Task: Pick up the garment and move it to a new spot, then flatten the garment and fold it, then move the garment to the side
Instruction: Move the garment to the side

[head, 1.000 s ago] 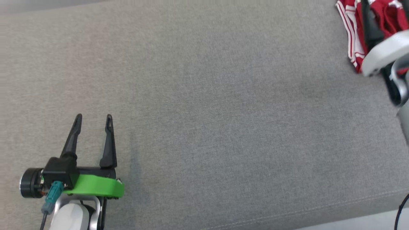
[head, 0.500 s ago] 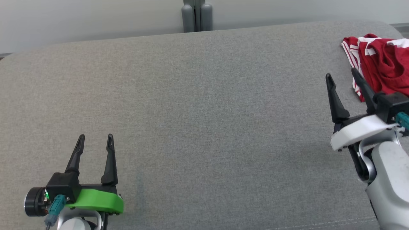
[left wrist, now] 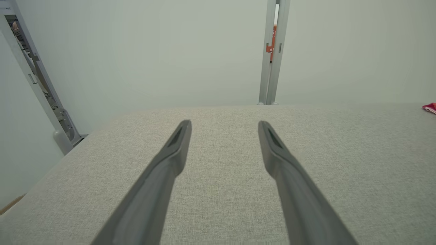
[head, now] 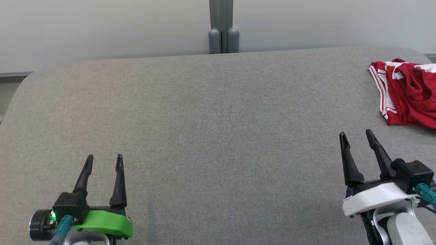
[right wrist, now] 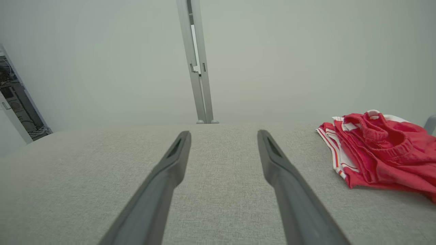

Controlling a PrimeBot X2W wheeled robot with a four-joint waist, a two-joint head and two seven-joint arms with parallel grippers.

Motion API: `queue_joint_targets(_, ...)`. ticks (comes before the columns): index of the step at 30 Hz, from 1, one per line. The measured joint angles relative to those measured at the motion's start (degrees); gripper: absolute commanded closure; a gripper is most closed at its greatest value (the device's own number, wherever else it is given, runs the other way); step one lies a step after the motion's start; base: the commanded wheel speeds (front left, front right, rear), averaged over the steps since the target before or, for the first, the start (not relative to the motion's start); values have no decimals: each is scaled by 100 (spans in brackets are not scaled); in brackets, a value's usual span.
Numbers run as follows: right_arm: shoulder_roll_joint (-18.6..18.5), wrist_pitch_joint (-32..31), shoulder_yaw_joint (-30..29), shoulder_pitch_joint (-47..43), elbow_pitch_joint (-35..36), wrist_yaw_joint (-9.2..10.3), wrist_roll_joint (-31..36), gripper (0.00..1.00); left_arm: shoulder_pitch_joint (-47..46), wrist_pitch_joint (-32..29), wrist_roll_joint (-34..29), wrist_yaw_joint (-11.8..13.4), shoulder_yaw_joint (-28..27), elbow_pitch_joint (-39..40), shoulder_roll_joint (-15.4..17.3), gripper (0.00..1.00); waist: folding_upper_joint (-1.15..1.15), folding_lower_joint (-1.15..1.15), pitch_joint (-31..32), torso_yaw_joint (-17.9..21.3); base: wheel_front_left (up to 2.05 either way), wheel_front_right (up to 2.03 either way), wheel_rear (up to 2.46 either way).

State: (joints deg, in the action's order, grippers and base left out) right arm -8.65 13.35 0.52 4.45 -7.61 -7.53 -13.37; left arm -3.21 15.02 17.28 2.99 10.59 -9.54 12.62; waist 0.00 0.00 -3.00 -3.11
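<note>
The garment (head: 408,93) is a red piece with white stripes, lying crumpled at the far right of the grey cushioned surface (head: 218,136). In the right wrist view the garment (right wrist: 378,153) lies to the right of the fingers, apart from them. My right gripper (head: 357,136) stands open at the lower right, short of the garment, nothing between its fingers. At the lower left my left gripper (head: 104,161) is open and empty too. A sliver of the garment (left wrist: 430,108) shows at the right edge of the left wrist view.
A pale wall runs behind the surface, with a grey vertical post (head: 223,30) at its middle. The surface's left corner is rounded (head: 30,76). A metal frame (left wrist: 41,88) leans at the left in the left wrist view.
The camera has tilted up, so the wall and post came into view. My right gripper has drawn back from the garment toward the near edge. The left gripper has risen a little and turned slightly.
</note>
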Motion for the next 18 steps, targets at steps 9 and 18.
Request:
queue_joint_targets(9,353,-125,-164,-658,387,0,71,0,145,0,24,-22,14,-114,5,0,0,0,335,-53,0,0,0)
queue_joint_targets(18,455,-191,-201,-790,468,0,187,0,170,0,83,-13,-32,-160,35,0,0,0,491,-120,0,0,0)
